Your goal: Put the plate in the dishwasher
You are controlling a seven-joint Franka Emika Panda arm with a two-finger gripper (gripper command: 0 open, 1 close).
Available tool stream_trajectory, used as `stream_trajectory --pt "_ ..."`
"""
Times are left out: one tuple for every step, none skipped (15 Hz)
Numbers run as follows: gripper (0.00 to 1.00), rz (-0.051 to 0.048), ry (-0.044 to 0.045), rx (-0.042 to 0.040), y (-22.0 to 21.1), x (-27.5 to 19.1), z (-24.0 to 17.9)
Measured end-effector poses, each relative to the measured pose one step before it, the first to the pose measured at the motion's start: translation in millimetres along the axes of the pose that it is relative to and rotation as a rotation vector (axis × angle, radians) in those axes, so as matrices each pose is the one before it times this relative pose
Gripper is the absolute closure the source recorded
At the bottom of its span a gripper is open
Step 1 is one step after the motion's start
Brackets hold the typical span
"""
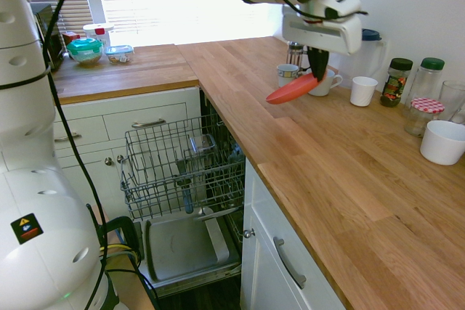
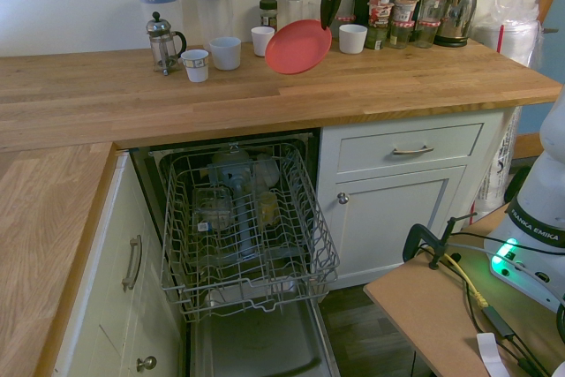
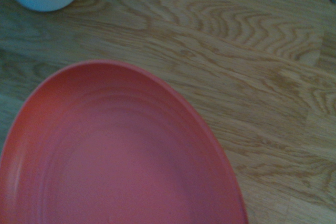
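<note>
The coral-red plate (image 1: 292,88) hangs tilted in the air above the wooden counter (image 1: 341,172), clear of its surface. My gripper (image 1: 318,72) is shut on the plate's upper rim. From the other side the plate (image 2: 298,46) faces the camera, hanging below the gripper (image 2: 327,17). In the wrist view the plate (image 3: 115,156) fills the lower left, with counter wood behind it. The dishwasher (image 1: 182,172) stands open under the counter, its grey wire rack (image 2: 243,222) pulled out over the lowered door, well below and to the side of the plate.
Mugs (image 2: 225,52), a French press (image 2: 163,41), jugs and jars (image 2: 393,11) line the back of the counter. A white bowl (image 1: 443,141) sits near jars at the right. White drawers and cupboard doors (image 2: 402,196) flank the dishwasher. The rack holds some glasses.
</note>
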State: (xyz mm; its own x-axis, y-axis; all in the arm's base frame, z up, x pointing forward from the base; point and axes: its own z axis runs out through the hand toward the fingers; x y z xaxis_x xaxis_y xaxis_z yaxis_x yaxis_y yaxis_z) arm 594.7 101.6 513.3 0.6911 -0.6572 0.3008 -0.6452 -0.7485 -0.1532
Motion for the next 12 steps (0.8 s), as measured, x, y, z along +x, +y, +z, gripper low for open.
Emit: stream_trajectory --pt "1.00 -0.06088 0.03949 -0.01775 -17.82 -25.30 -12.08" --pt "1.00 -0.06881 0.03476 -0.01825 -18.40 -25.60 -8.85" --pt "1.00 -0.06704 0.03200 -0.01640 -16.39 -21.51 -6.44" --pt "1.00 -0.06521 0.02951 -0.01693 -15.25 -19.17 -5.75" --pt "1.00 -0.06947 0.03026 -0.01527 -16.21 -19.00 -5.50" --pt "1.00 -0.06641 0.02648 -0.01338 -16.49 -18.38 -5.71" --pt "1.00 -0.06336 0.02327 -0.01203 -16.23 -16.86 -4.71" --pt "1.00 -0.06392 0.02379 -0.01155 -14.87 -14.15 -3.54" --pt "1.00 -0.06070 0.02006 -0.00877 -12.12 -10.64 -2.61" --pt "1.00 -0.05952 0.01332 -0.00797 -8.05 -7.25 -1.19" --pt "1.00 -0.04419 0.00050 -0.00750 -3.81 -4.64 -0.88" --pt "1.00 -0.04574 -0.00672 -0.00957 -1.24 -2.86 -0.26"
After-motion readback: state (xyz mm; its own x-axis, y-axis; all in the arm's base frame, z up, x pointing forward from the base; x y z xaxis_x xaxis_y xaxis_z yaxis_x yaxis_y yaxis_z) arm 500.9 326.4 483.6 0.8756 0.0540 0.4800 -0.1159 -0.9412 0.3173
